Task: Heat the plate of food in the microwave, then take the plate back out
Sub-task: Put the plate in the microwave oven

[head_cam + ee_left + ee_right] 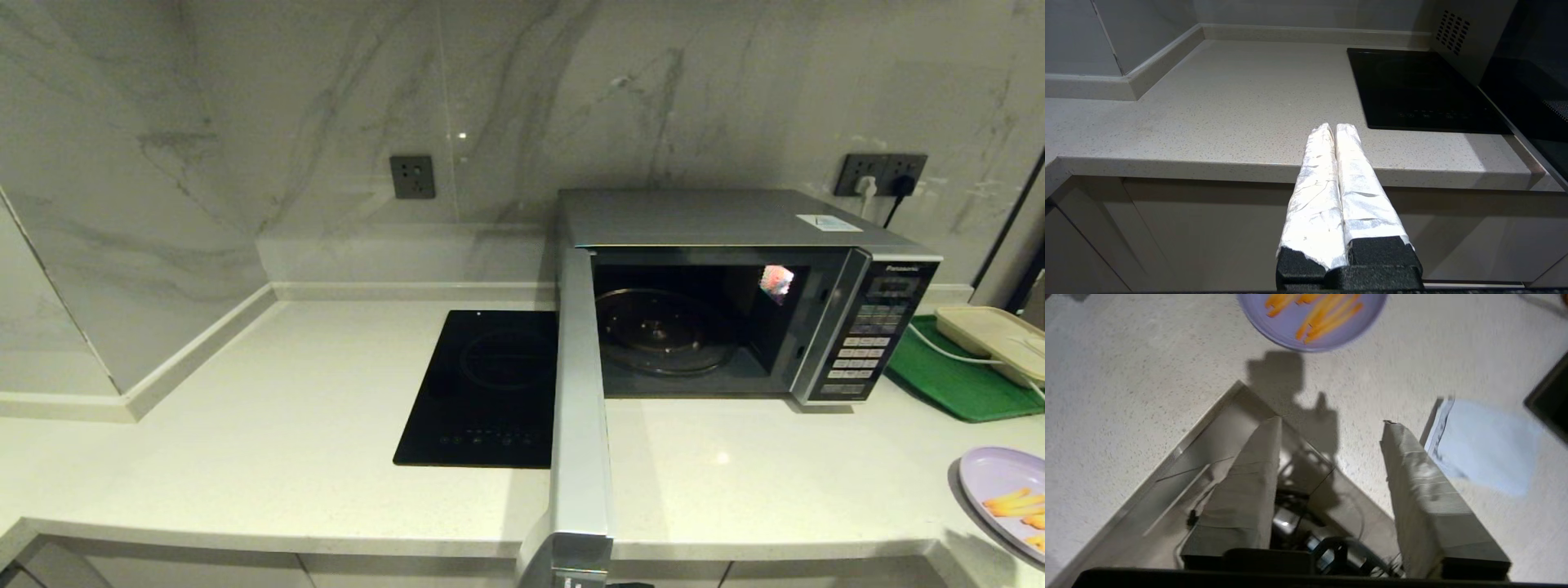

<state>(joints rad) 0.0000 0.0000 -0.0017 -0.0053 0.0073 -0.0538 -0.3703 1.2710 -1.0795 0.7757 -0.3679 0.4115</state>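
Observation:
The silver microwave (735,220) stands on the counter with its door (578,392) swung wide toward me. Its glass turntable (665,331) is bare. The lavender plate (1000,478) with orange-yellow fries (1016,502) rests on the counter at the far right, cut by the picture edge. Neither gripper shows in the head view. My right gripper (1333,421) is open and empty over the counter's front edge, with the plate (1290,328) a short way beyond its fingertips and not touched. My left gripper (1335,127) is shut on nothing, held low in front of the counter edge.
A black glass hob (490,384) lies left of the open door. A green tray (955,380) carrying a beige lidded container (992,339) sits right of the microwave, with a white cable across it. A pale blue sheet (1486,445) lies on the counter beside my right gripper.

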